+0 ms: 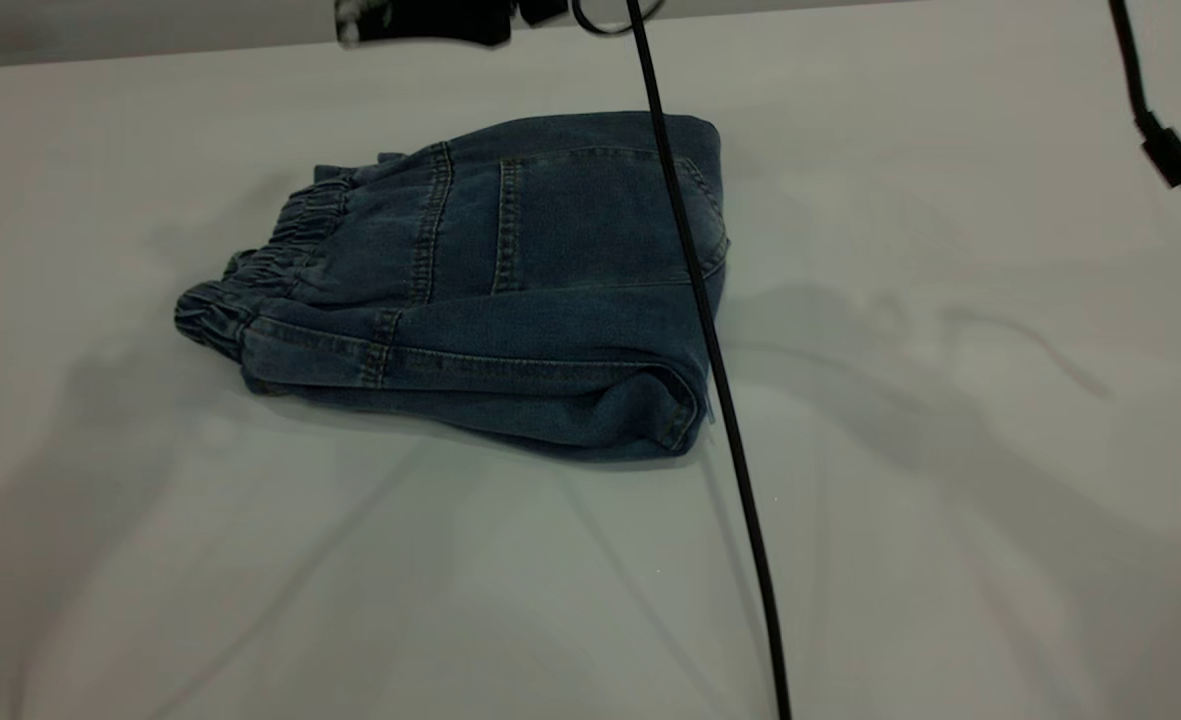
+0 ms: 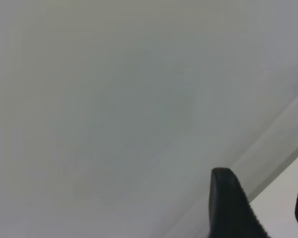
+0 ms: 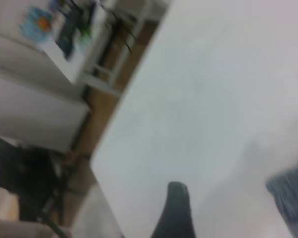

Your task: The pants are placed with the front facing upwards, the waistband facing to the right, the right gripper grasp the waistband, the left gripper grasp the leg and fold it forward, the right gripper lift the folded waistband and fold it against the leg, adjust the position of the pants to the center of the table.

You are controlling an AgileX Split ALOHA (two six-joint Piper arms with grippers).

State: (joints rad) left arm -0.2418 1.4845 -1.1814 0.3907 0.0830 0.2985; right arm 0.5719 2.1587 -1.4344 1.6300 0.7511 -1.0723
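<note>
the pants [image 1: 510, 290] lie folded in the upper middle of the frame on the table [image 1: 950, 500], waistband [image 1: 270, 265] at their left end. a black cable [image 1: 720, 400] crosses them. whether either gripper is open, i cannot tell; only finger edges show, perhaps apart.

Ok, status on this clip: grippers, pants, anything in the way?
Neither gripper on the cloth; finger states unclear. Pants folded into a bundle on the table, waistband at left. Black cable hangs across the view.

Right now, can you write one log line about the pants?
pants: folded, lying on table | waistband: at left end | grippers: off pants, holding nothing
</note>
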